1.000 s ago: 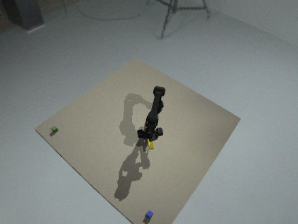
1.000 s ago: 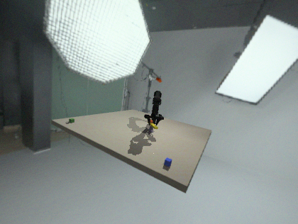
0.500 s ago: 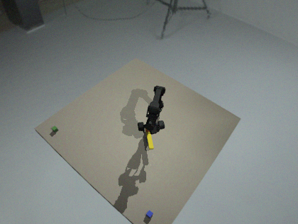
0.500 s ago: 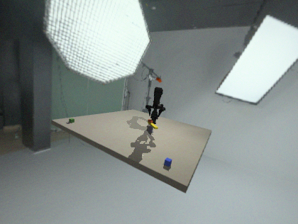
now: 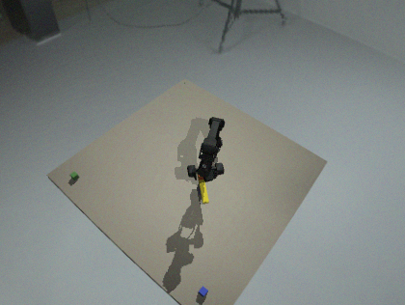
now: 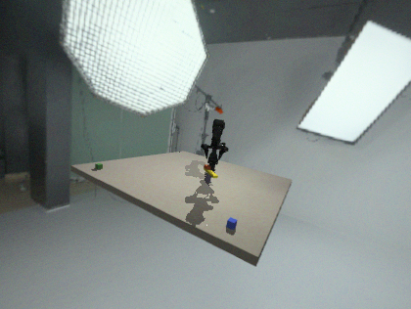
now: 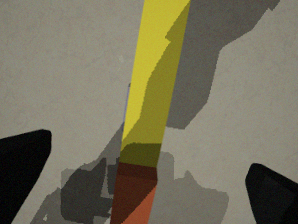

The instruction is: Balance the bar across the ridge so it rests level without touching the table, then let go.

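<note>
The yellow bar has a red-orange end section. It appears raised above the table, over a dark bluish support, which seems to be the ridge. Only a thin bluish sliver shows beside the bar in the wrist view. The ridge contact is hidden, and I cannot tell whether the bar is exactly level. My gripper is wide open above the bar, near its red-orange end, with one finger apart on each side and nothing between them.
A green cube sits near the table's left corner. A blue cube sits near the front corner. The arm reaches in from the back, and its shadows fall across the table around the bar.
</note>
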